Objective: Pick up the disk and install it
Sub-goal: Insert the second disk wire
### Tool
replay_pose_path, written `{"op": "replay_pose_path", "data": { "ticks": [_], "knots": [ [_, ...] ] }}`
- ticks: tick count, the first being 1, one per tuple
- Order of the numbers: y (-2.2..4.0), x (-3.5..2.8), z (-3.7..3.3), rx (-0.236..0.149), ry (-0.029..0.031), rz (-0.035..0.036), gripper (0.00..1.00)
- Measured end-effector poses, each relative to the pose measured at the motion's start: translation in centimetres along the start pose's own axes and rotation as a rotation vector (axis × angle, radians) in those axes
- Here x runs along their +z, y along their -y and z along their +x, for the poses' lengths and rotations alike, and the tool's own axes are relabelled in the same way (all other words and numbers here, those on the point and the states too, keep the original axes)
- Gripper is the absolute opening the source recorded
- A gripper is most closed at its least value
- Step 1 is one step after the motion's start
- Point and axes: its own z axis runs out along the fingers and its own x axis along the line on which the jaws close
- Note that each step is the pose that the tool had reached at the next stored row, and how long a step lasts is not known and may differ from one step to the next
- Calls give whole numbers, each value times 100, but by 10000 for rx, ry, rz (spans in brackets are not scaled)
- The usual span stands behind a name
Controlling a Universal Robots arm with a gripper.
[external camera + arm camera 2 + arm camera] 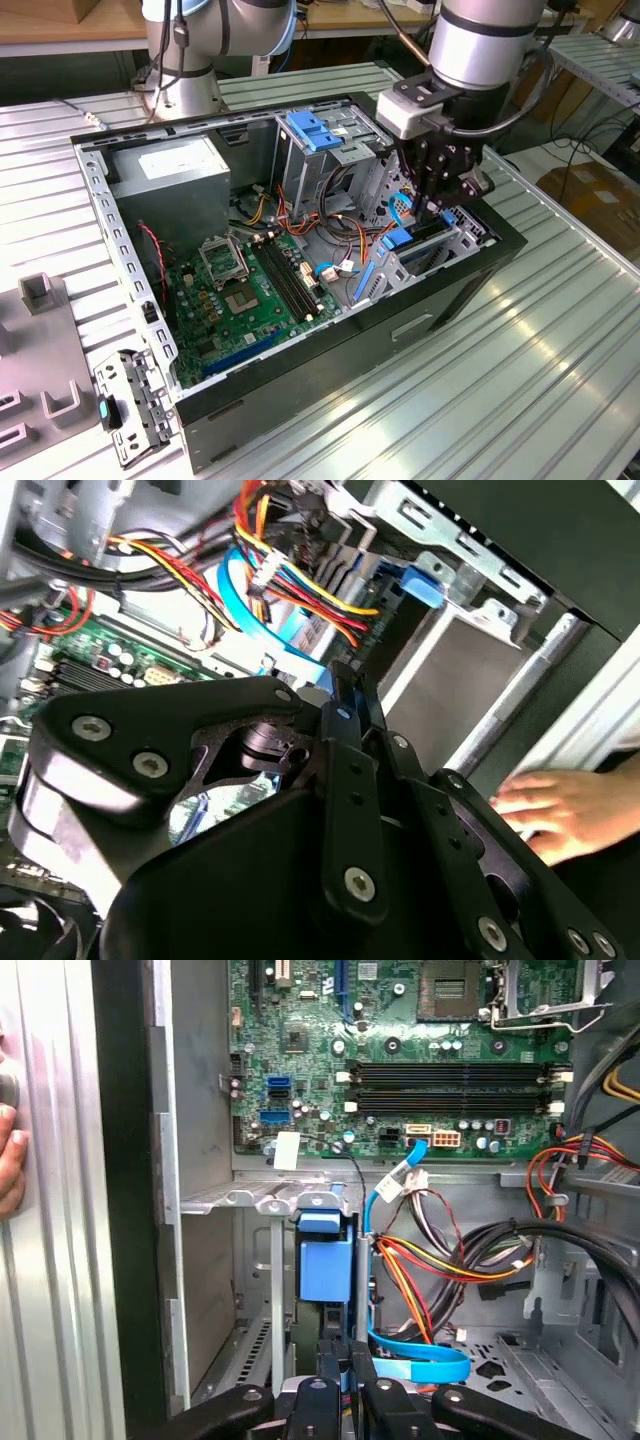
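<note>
Fingers of the gripper (440, 205) pinch the disk (327, 1270) on edge, holding it still at the drive bay (430, 250) at the computer case (300, 380) front corner. Judgement: keep it square to the bay's rails and clear of the blue cable (400, 1185); mind a hand (560, 815) beside the case.

Layout around the open computer case (330, 350)

The motherboard (235, 300) is lying inside on the floor; the power supply (170, 175) is sitting behind it, the drive cage (320, 150) toward the exterior view's right, the gripper (440, 185) hanging over the bay (420, 255) there.
</note>
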Motion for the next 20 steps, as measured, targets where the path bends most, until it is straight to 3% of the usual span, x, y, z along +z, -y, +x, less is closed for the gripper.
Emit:
{"op": "replay_pose_path", "data": {
  "ticks": [1,3,7,20],
  "knots": [
    [1,1,1,9,75,7,16],
    [0,7,20,21,141,19,16],
    [-1,17,64,34,182,20,16],
    [24,69,81,59,346,18,16]
  ]
}}
